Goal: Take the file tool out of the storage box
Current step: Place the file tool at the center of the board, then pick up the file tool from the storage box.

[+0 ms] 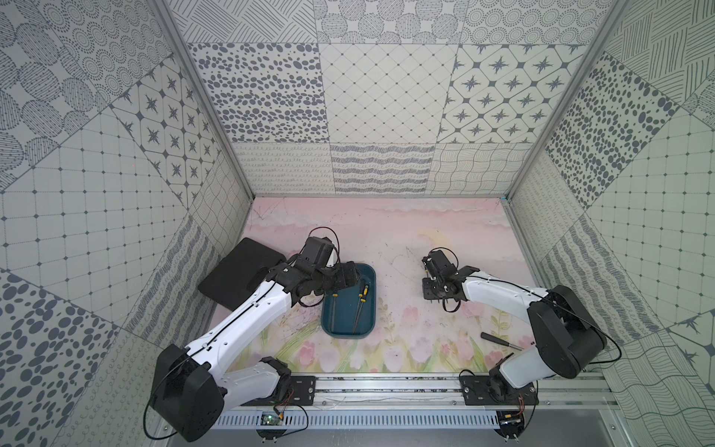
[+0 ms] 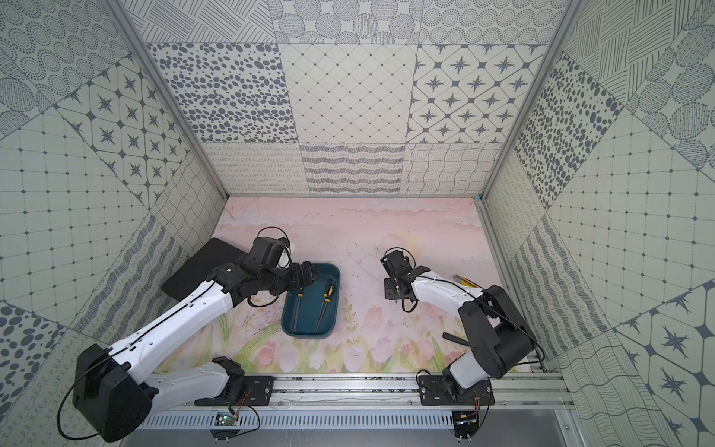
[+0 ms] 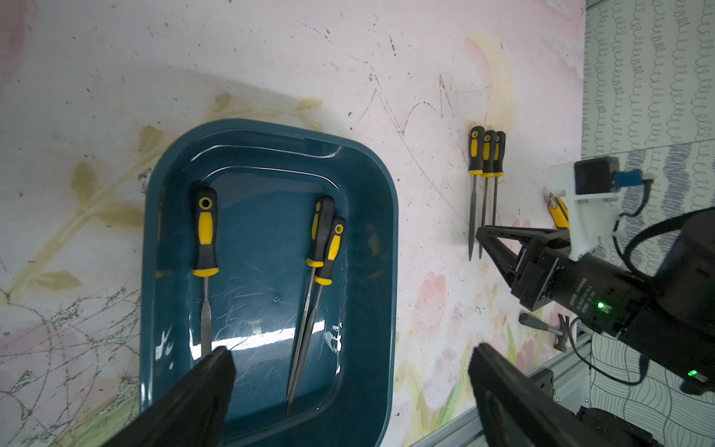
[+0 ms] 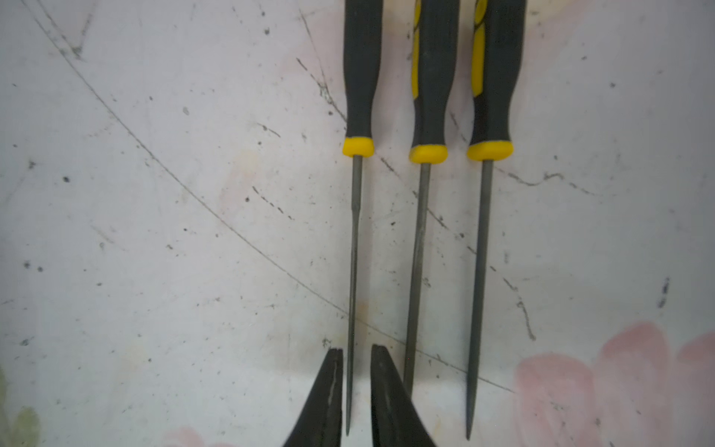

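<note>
The tabletop (image 1: 387,232) is carrying the blue storage box (image 1: 345,323) beneath the left claw (image 3: 350,350), which is gaping wide over three files (image 3: 205,232) lying inside; the right claw (image 4: 356,352), narrowly parted, is straddling the shaft of a loose file (image 4: 353,271) on the tabletop.

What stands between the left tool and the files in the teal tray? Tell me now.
Nothing visible. The open left tool hovers over the dark teal plastic tray, which has no lid; one yellow-and-black-handled file lies alone, two more files lie touching.
</note>
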### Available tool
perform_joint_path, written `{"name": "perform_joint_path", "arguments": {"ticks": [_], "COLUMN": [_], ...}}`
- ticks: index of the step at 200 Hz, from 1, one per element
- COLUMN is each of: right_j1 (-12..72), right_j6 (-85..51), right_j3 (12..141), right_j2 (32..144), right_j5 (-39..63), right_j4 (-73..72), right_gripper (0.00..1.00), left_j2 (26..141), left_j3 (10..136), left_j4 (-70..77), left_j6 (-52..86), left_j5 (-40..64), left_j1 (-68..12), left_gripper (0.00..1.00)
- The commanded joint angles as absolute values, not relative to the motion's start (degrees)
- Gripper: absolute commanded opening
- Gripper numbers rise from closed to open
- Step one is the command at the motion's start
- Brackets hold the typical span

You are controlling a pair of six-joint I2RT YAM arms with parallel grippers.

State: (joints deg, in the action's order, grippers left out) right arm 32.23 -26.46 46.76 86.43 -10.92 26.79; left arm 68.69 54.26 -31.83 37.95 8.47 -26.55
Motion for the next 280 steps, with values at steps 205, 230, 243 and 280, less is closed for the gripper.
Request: {"name": "perform_joint_path", "arguments": {"ticks": [205,230,243,280], "right_j1": [35.86,35.86,35.84,35.82], "right_j6": [-24.73,-24.46,-24.55,-24.44], "right_j3": [46.75,46.82,46.84,46.63], "right_j2": [59.78,59.77,59.64,59.18], "right_j5": [8.12,9.63,9.94,9.80], "right_j4": [25.49,25.56,25.42,25.46], "right_gripper": [0.63,0.65,0.65,0.66], "left_j2": [105.23,106.46,107.16,109.28], "left_j3": [69.96,69.70,69.78,69.87], "left_j4": [-42.63,-42.77,-43.31,-42.78], "left_j6": [39.03,39.50,39.68,39.27], "left_j5": [-22.92,-24.07,-24.87,-24.05], "left_j1": [-31.38,-31.36,-31.30,-31.02], "left_gripper": [0.67,0.66,0.66,0.66]}}
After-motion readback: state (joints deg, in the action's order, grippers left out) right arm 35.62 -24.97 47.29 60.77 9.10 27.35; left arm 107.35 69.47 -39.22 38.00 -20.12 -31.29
